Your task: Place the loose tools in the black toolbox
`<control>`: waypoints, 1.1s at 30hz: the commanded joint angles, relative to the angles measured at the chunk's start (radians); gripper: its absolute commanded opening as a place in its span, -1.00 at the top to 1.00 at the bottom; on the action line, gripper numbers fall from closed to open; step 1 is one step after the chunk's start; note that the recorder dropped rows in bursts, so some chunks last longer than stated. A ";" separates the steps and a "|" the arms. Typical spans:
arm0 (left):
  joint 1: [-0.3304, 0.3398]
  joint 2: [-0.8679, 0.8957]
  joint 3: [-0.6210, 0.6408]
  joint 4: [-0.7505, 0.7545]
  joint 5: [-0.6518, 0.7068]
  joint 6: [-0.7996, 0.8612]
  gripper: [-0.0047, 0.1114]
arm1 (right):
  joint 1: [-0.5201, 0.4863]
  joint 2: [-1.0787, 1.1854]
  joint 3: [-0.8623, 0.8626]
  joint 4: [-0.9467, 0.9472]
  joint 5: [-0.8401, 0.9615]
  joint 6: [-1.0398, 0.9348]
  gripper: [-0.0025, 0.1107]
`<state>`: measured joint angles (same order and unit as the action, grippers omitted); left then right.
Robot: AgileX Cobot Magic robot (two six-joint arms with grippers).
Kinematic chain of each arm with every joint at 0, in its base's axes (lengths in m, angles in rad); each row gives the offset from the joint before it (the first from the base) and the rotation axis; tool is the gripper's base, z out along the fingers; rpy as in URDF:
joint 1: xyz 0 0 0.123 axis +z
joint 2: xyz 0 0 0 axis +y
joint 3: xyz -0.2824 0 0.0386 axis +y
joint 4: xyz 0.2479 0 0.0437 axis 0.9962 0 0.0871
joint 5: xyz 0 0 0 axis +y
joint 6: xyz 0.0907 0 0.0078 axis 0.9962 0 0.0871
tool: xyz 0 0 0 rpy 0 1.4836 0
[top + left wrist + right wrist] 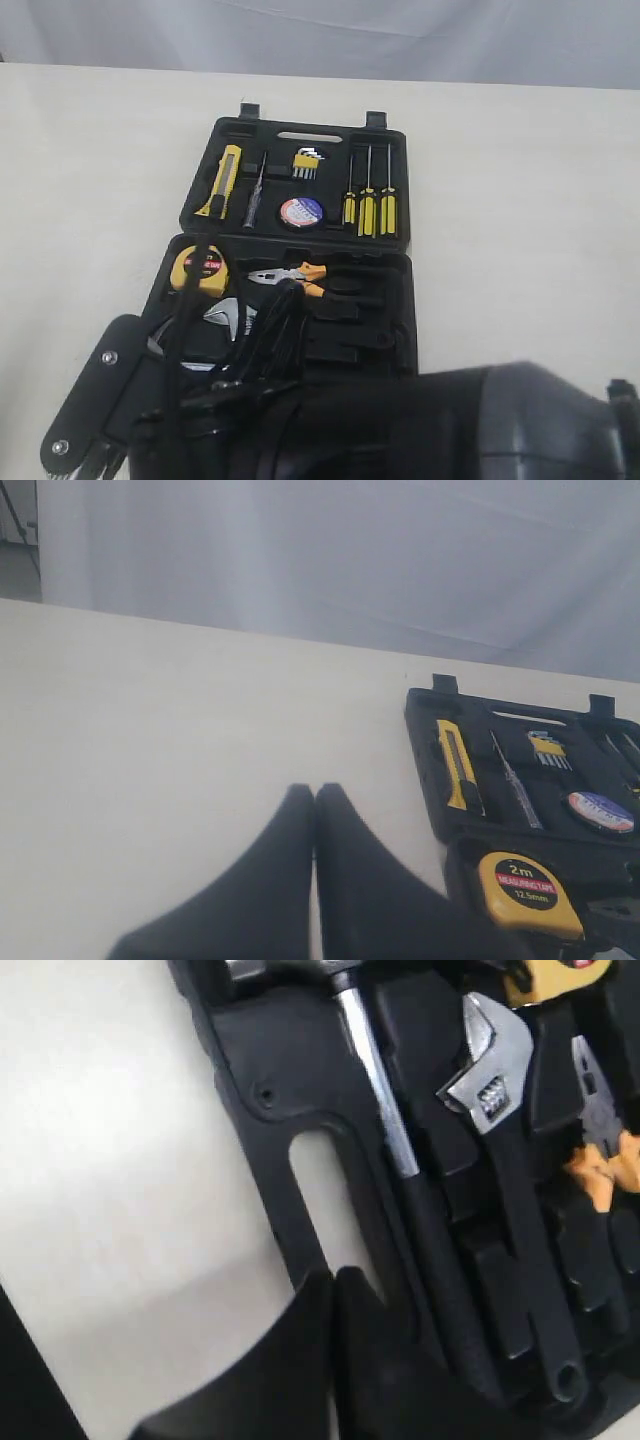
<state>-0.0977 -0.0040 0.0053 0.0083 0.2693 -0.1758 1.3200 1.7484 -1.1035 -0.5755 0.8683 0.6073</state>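
Lying open on cream tabletop (90,200), black toolbox (395,300), grey backdrop (320,30)

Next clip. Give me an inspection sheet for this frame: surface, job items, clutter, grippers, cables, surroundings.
Surface: cream table with the open black toolbox on it.
Job's things: utility knife and tape roll in the far half; tape measure and pliers in the near half.
Clutter: nothing seen loose; screwdrivers, hex keys, wrench and hammer lie inside.
Grippers: left gripper shut, empty, over the table; right gripper shut, empty, over the toolbox's handle edge.
Cables: black cables hang before the near half.
Surroundings: pale backdrop.
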 commanded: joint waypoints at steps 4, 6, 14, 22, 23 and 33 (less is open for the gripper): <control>-0.006 0.004 -0.005 -0.008 0.003 0.000 0.92 | 0.002 0.081 0.023 -0.028 -0.085 0.036 0.96; -0.006 0.004 -0.005 -0.008 0.003 0.000 0.92 | 0.002 0.086 0.023 -0.028 -0.085 0.036 0.96; -0.006 0.004 -0.005 -0.008 0.003 0.000 0.92 | 0.002 0.086 0.023 -0.033 -0.085 0.032 0.09; -0.006 0.004 -0.005 -0.008 0.003 0.000 0.92 | 0.002 0.086 0.023 -0.148 -0.085 -0.013 -0.14; -0.006 0.004 -0.005 -0.008 0.003 0.000 0.92 | 0.002 0.086 0.023 -0.163 -0.085 -0.013 -0.14; -0.006 0.004 -0.005 -0.008 0.003 0.000 0.92 | 0.002 0.111 0.023 -0.179 -0.080 -0.063 -0.14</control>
<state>-0.0977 -0.0040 0.0053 0.0083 0.2693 -0.1758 1.3202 1.8416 -1.0810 -0.7421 0.7846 0.5716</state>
